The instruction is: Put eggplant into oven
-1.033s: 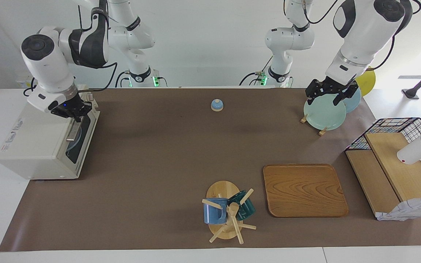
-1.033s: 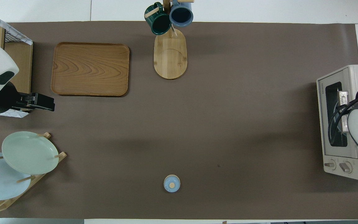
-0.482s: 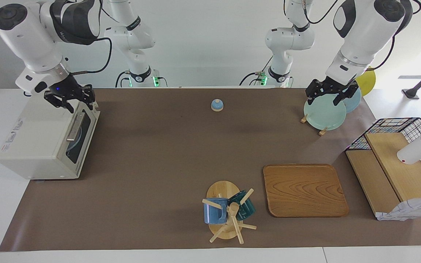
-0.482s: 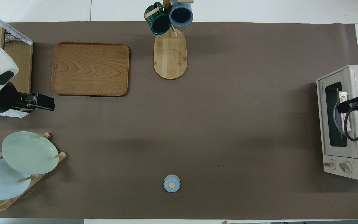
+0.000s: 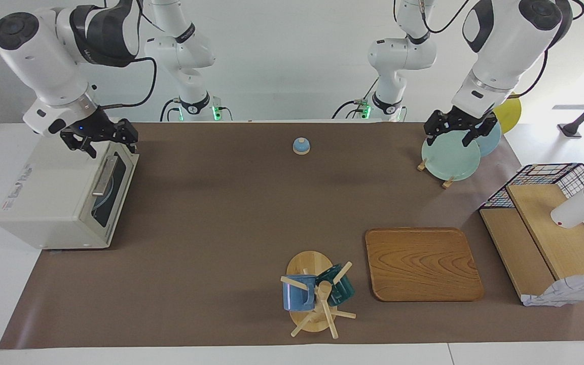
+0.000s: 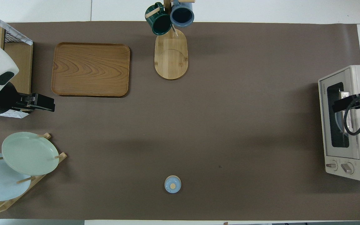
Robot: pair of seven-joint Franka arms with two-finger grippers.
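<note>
Close by the robots, the left gripper [image 5: 454, 137] hangs with jaws apart over the plates [image 5: 449, 159], glazed discs leaning in a wooden rack; that arm is only waiting, I'd say. Level with them a little domed bell [image 5: 300, 146] sits mid-table. Toward the right arm's end, the right gripper [image 5: 109, 147] hovers spread wide and empty above the top front edge of the oven [image 5: 53, 203], a boxy cream metal thing whose dark glass door is shut, which looks to me like a hand let go of the bar handle. No eggplant shows anywhere; if it is behind that glass I cannot tell, only a pale round shape glints there. Farther out lie a smooth grained tray [image 5: 421, 263] and glossy mugs [image 5: 317, 294] on pegs.
</note>
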